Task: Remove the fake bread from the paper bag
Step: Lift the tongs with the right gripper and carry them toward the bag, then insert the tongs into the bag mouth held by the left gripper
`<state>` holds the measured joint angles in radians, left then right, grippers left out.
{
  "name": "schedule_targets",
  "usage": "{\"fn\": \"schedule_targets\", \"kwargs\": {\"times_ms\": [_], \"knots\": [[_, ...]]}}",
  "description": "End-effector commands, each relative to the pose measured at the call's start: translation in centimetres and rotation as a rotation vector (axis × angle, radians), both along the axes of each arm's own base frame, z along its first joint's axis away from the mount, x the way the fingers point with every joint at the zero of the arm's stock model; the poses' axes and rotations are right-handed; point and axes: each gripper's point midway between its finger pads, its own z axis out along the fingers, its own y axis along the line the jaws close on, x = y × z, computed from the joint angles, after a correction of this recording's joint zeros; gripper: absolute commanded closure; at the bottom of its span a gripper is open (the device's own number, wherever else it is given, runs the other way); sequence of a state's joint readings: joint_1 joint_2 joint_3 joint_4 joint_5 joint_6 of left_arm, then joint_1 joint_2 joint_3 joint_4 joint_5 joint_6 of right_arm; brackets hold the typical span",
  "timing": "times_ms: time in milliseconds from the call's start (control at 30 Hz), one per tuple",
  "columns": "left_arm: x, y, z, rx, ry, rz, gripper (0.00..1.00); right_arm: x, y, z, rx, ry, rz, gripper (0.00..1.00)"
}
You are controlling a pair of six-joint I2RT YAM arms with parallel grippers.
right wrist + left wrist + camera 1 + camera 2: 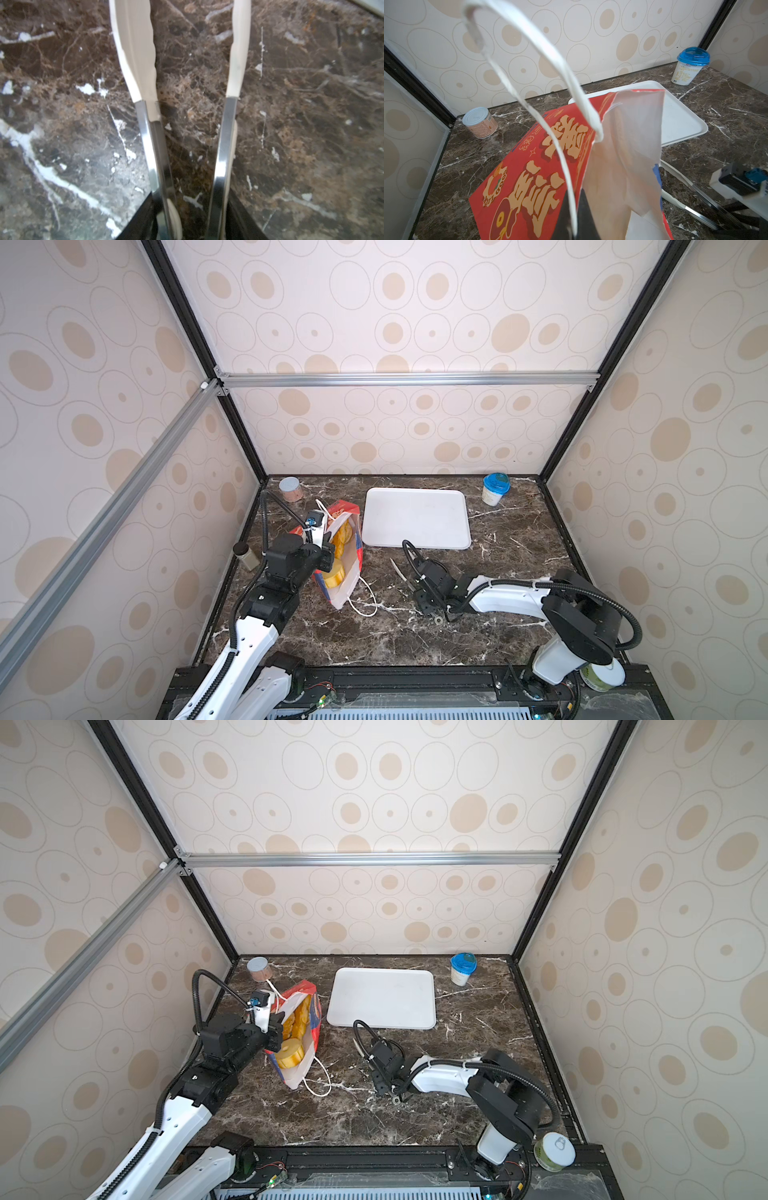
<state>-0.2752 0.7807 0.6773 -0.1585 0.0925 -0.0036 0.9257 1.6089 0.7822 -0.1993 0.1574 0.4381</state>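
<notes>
The fake bread (333, 576) sits inside the paper bag (533, 162), whose rim our left gripper (574, 216) pinches; our right gripper (193, 218) is closing on the tongs (145, 128); we should squeeze gently, entering the mouth straight.

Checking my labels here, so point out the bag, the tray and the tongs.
bag (529, 166): left wrist view, on its red printed front.
tray (415, 518): in a top view, on its bare middle.
tongs (133, 52): right wrist view, on one white tip.
</notes>
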Motion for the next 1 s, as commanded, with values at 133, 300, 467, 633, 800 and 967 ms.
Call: {"fn": "schedule_targets", "kwargs": {"times_ms": [133, 300, 467, 633, 800, 967], "knots": [[-0.1, 0.2, 4.1, -0.016, -0.111, 0.006, 1.0, -4.5, -2.7, 1.7, -0.046, 0.158, 0.039, 0.52], [-0.2, 0.3, 4.3, -0.014, -0.117, 0.008, 1.0, -5.1, -3.1, 4.5, -0.061, 0.169, 0.079, 0.52], [-0.3, 0.3, 4.3, -0.012, -0.12, 0.006, 1.0, -5.3, -2.7, 6.8, -0.055, 0.174, 0.11, 0.52], [-0.4, 0.2, 4.5, -0.013, -0.125, 0.003, 1.0, -5.6, -1.9, 8.7, -0.032, 0.199, 0.149, 0.53], [-0.4, 0.2, 4.7, -0.012, -0.133, 0.0, 1.0, -5.8, -1.2, 11.1, 0.022, 0.24, 0.159, 0.54], [-0.4, 0.1, 4.3, -0.018, -0.124, -0.005, 1.0, -5.6, -1.0, 14.1, 0.099, 0.265, 0.154, 0.56]]}}
